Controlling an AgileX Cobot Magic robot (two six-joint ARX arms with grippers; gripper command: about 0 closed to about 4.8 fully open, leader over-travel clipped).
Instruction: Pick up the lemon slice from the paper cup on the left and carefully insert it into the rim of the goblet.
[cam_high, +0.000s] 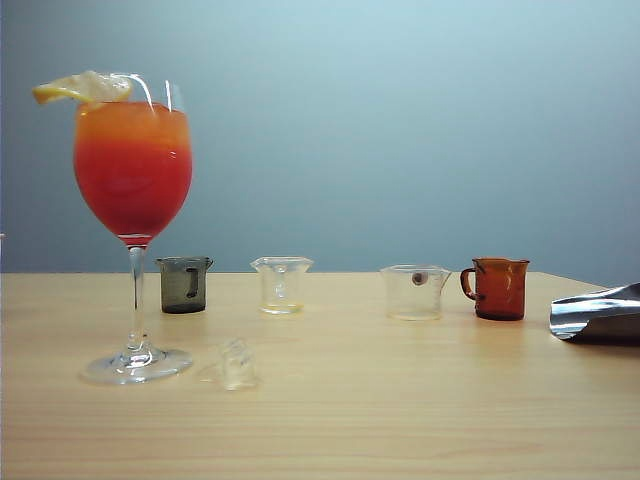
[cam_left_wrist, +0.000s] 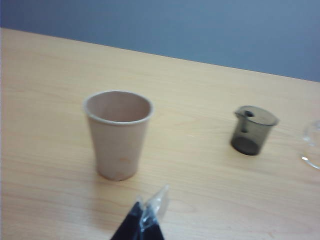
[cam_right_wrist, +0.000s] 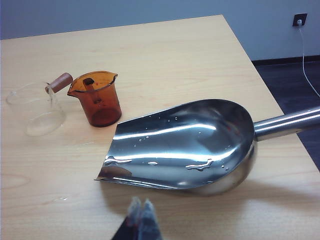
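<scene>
The goblet (cam_high: 133, 170), holding a red-to-orange drink, stands at the left of the exterior view. The lemon slice (cam_high: 85, 88) sits on its rim, sticking out to the left. The paper cup (cam_left_wrist: 118, 134) stands upright in the left wrist view, and its inside looks empty. My left gripper (cam_left_wrist: 150, 210) hovers short of the cup with its clear-tipped fingers pressed together and nothing between them. My right gripper (cam_right_wrist: 141, 210) is shut and empty, hanging over the table near a steel scoop (cam_right_wrist: 185, 145). Neither gripper shows in the exterior view.
A dark beaker (cam_high: 184, 284), two clear beakers (cam_high: 282, 284) (cam_high: 415, 291) and an amber mug (cam_high: 497, 288) line the back of the table. A small clear lump (cam_high: 237, 362) lies beside the goblet's foot. The scoop (cam_high: 598, 312) lies at the right edge.
</scene>
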